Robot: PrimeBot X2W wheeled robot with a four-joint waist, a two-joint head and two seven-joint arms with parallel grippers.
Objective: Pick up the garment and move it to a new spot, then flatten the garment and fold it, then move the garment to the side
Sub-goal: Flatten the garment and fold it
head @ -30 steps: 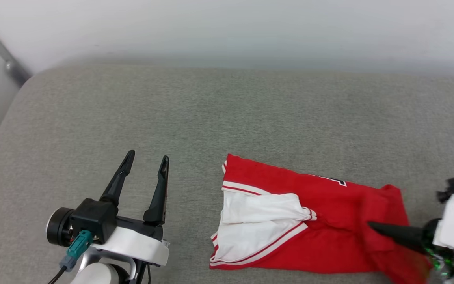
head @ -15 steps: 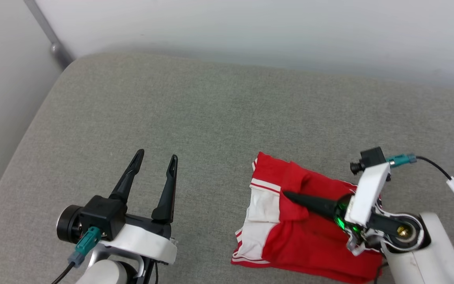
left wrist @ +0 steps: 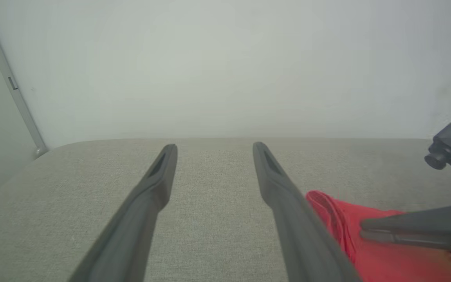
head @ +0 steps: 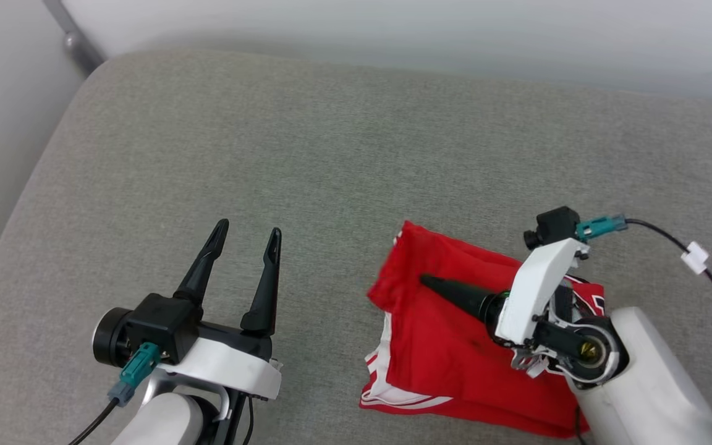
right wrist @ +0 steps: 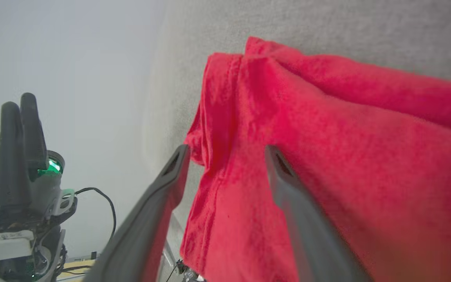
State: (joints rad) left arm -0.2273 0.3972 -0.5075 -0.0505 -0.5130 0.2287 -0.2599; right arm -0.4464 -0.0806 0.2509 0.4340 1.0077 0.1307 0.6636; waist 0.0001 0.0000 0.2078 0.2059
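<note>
No legible text, even on the garment (head: 442, 352)

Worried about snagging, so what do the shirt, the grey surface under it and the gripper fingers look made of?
Shirt: soft matte red knit, probably jersey; it lies in limp folds and looks fuzzy in the right wrist view.
Surface: grey woven upholstery, matte, speckled weave, rounded padded corner.
Fingers: dark, smooth, matte, likely hard plastic; rubber can't be ruled out.

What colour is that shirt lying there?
The shirt is red with white trim, clearest in the head view.
</note>
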